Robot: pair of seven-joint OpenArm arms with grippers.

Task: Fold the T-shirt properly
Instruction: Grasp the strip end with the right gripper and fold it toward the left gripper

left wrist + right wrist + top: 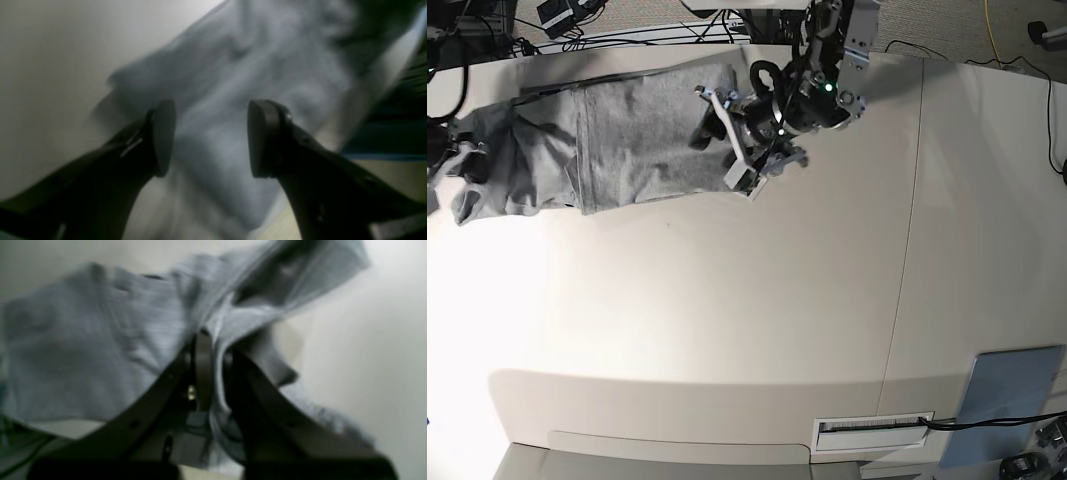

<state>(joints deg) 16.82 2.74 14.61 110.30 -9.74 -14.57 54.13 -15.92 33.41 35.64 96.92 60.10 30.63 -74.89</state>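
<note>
Through my left wrist camera, my left gripper (pixel 210 138) hangs with its two dark pads spread wide, nothing between them. Under the gap lies the T-shirt (pixel 240 83), heather-grey, soft and rumpled, with a fold running down toward me. The picture is blurred. The pale table (pixel 50 66) shows bare on the left.

Through my right wrist camera, my right gripper (pixel 213 350) is pinched tight on a bunched ridge of the T-shirt (pixel 83 350). Cloth rises from between my fingers and fans out to the left as a broad grey sheet with fine heathered streaks; another flap stands up behind, dark in its hollow. This view is blurred too.

In the base view, the T-shirt (pixel 627 140) stretches along the far edge of the table (pixel 727 300), mostly flat and plain grey, with its left end crumpled into a heap. My left gripper (pixel 742 140) hovers at the cloth's right edge. At the crumpled left end, I cannot make out my right gripper. A blue-grey panel (pixel 1005 405) lies at the near right corner, well apart.
</note>
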